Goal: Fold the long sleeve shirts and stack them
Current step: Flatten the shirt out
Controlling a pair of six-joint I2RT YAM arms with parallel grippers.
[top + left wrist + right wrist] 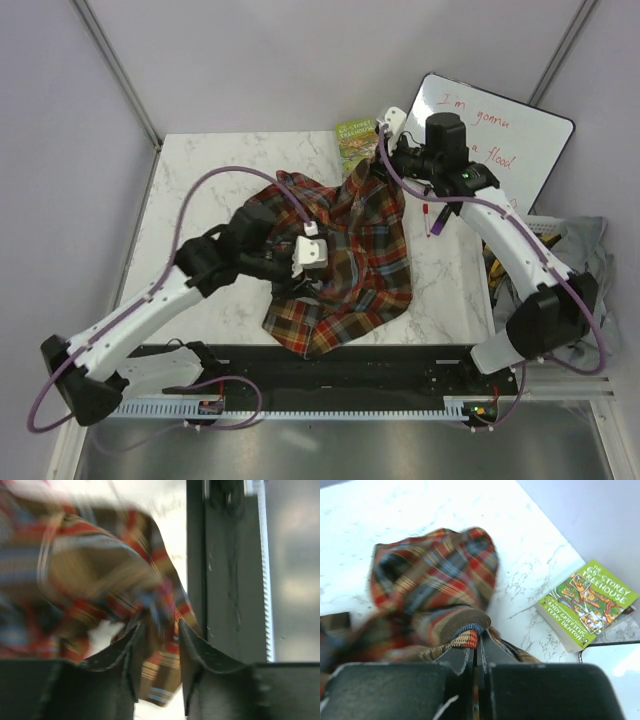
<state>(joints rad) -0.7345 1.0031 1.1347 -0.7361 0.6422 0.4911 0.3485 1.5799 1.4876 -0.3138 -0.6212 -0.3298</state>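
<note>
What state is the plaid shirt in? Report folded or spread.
Neither: the plaid shirt lies crumpled on the table, one edge pinched in the shut right gripper.

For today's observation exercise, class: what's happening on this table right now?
Two robot arms are working a plaid shirt that lies crumpled on the marble table. The right gripper is pinched shut on a fold of it, lifted near the green book. The left gripper has its jaws apart with cloth between them. Nothing is folded yet.

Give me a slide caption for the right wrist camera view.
Right claw shut on a fold of the plaid flannel shirt, green Treehouse book lying on the marble table beyond.
</note>
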